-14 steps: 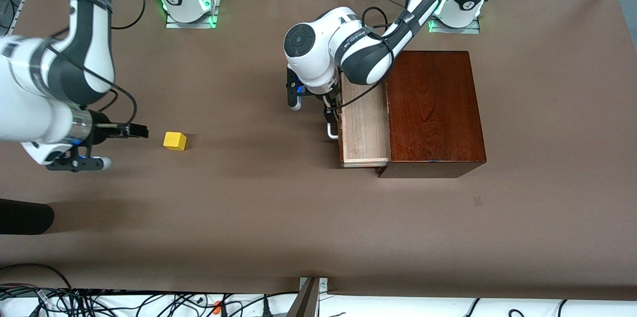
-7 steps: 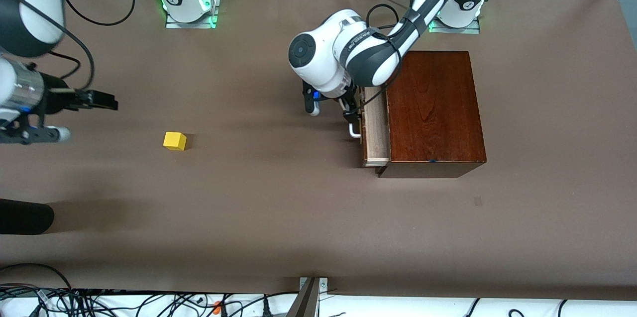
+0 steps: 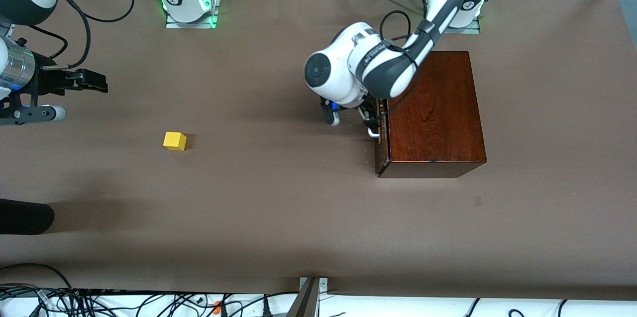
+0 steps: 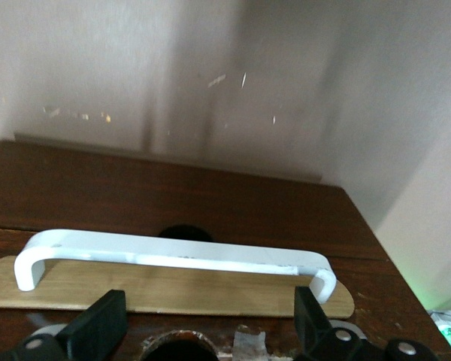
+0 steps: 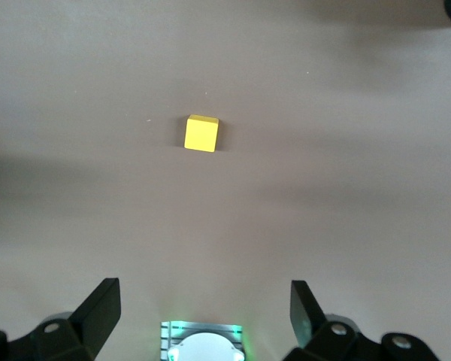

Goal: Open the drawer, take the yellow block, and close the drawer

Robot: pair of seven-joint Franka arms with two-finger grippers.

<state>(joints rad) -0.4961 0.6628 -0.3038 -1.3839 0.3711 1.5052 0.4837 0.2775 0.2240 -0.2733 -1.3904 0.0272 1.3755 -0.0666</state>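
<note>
Front view: left gripper (image 3: pixel 372 123) at shut drawer (image 3: pixel 379 130), no writing readable.

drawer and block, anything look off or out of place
Nothing stands out. The drawer sits shut in the wooden box, the left gripper open at its white handle, and the yellow block rests squarely on the table.

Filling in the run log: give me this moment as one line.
drawer: shut | left gripper: open at white handle | yellow block: on table | right gripper: open, over table
</note>
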